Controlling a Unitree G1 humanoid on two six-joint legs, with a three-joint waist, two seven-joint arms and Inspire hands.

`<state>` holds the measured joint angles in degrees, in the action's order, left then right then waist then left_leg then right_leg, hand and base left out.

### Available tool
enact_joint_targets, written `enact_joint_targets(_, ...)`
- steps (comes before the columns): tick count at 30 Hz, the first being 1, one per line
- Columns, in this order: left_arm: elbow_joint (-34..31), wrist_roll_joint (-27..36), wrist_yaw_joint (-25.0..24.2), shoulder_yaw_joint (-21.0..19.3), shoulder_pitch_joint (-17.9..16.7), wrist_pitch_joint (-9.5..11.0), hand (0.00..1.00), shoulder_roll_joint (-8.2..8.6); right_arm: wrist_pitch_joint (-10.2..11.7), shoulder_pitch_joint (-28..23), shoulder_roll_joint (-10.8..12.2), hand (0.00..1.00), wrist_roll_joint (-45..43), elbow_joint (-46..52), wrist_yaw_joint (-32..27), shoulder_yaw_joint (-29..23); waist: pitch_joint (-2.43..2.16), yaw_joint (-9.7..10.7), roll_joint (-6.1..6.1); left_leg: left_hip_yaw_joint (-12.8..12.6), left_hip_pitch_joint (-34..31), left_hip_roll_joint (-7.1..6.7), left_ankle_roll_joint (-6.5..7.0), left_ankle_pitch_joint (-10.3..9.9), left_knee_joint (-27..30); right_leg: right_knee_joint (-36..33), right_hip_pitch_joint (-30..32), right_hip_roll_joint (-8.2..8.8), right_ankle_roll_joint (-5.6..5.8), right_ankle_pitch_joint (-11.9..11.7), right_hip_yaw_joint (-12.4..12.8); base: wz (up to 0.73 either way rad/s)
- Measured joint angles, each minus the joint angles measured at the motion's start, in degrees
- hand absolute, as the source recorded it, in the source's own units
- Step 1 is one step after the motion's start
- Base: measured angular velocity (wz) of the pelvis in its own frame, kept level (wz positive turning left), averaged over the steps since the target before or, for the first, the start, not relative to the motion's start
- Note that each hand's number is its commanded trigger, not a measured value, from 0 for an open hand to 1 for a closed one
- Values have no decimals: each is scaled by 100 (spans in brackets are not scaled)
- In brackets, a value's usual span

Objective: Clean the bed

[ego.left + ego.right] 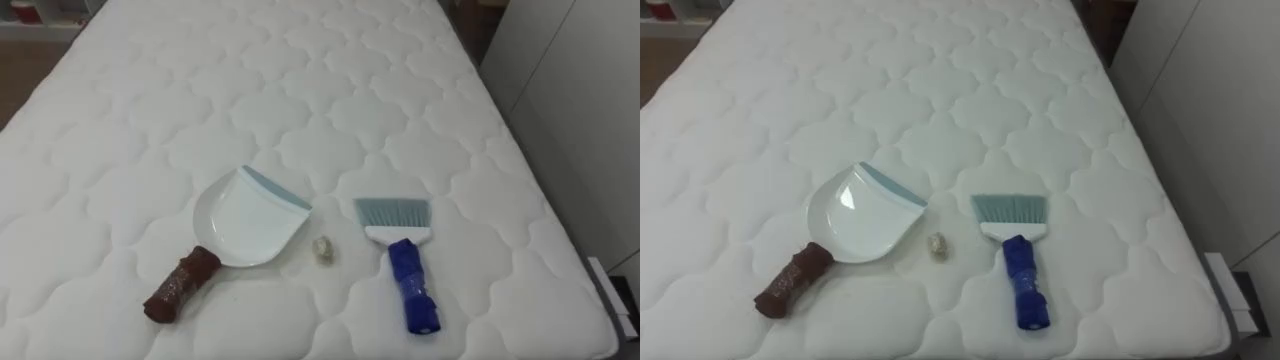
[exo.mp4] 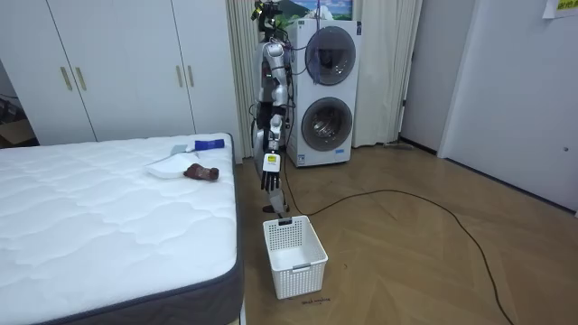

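Plainly, the sweeping is not yet starting: a scrap (image 1: pixel 322 251) is lying on the bed (image 1: pixel 300 80) between two tools.
Small, pale and crumpled, the scrap is sitting toward the quilted mattress's 6 o'clock edge, with the dustpan (image 1: pixel 245 222) just beside it at 9 o'clock and the brush (image 1: pixel 400 250) near at 3 o'clock, touching neither. The pan is glossy white, its brown wrapped handle pointing to 7 o'clock; the brush's grey bristles are facing 12, its blue wrapped handle 6. I judge both handles want firm grasps, then a short stroke toward 9 o'clock. The left hand (image 2: pixel 270 173) is hanging beside the bed, fingers dangling loosely, holding nothing.
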<state>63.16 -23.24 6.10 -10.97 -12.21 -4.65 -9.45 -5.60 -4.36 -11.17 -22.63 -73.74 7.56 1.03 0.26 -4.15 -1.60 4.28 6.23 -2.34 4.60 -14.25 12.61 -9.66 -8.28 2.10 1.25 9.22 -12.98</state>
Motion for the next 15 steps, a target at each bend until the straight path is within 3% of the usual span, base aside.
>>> enact_joint_targets(6,-7,-15,77,53,-14,8,0,4,9,-2,1,0,38,-13,-78,13,0,72,40,81,-58,-27,3,2,17,11,14,30,3,2,-147,6)
enact_joint_targets(15,-31,-20,243,105,-20,50,0,14,153,-3,6,0,233,-19,-290,10,0,76,34,73,-59,-31,4,3,8,10,14,36,24,16,-164,0)
